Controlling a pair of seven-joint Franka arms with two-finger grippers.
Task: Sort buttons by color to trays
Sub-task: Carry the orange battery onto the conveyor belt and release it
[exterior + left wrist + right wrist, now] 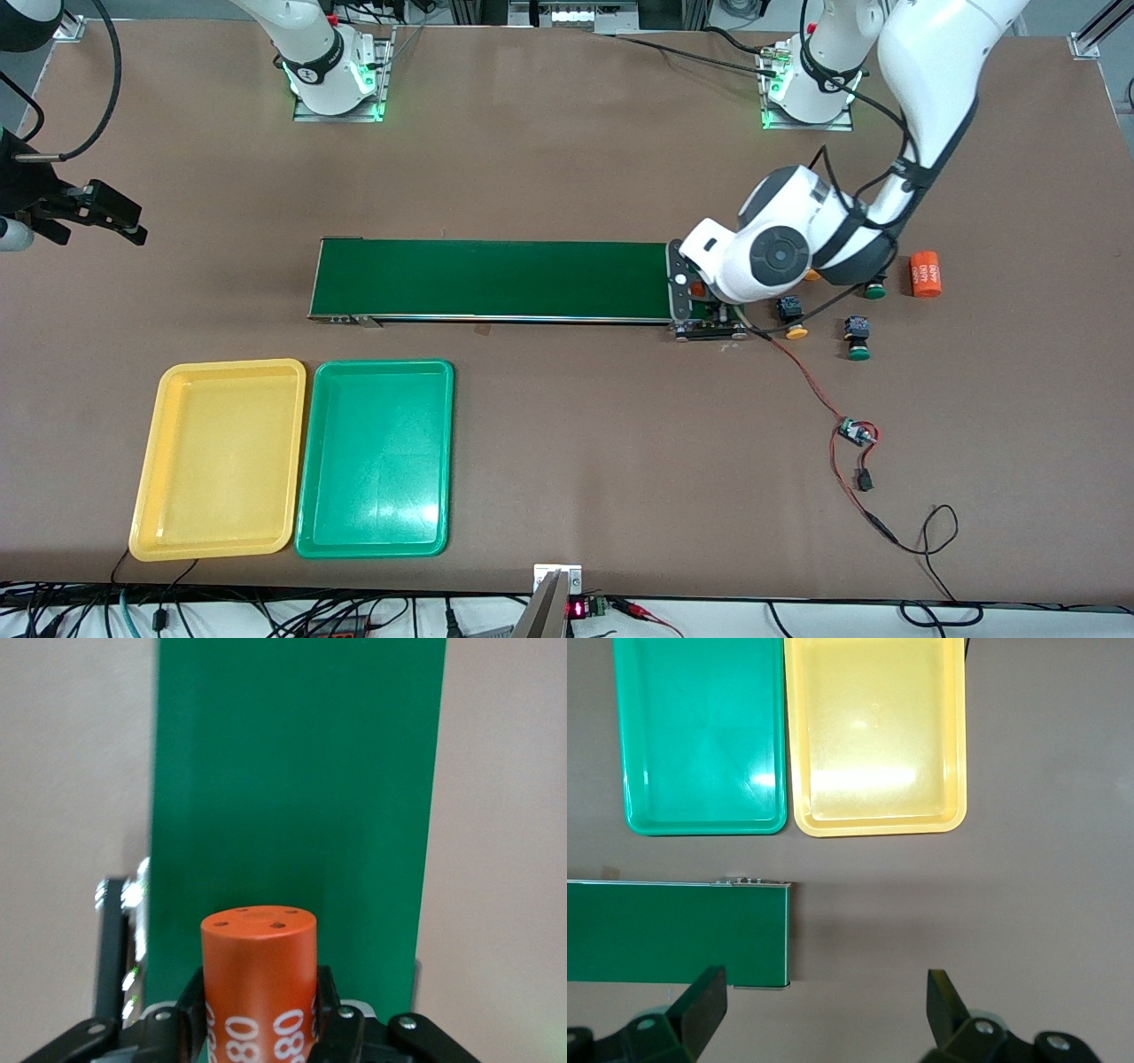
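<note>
Your left gripper [257, 1028] is closed around an orange cylinder [259, 983] over the belt [492, 278], your right gripper [828, 1005] waits wide open and empty, both trays [221, 459] lie bare, and the buttons [858, 337] sit beside the belt's left-arm end.

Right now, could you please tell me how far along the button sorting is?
Nothing is sorted: the yellow tray and green tray hold no buttons. The left tool is shut on an orange numbered cylinder over the conveyor belt. The right tool waits open. Four buttons show on the table.
</note>
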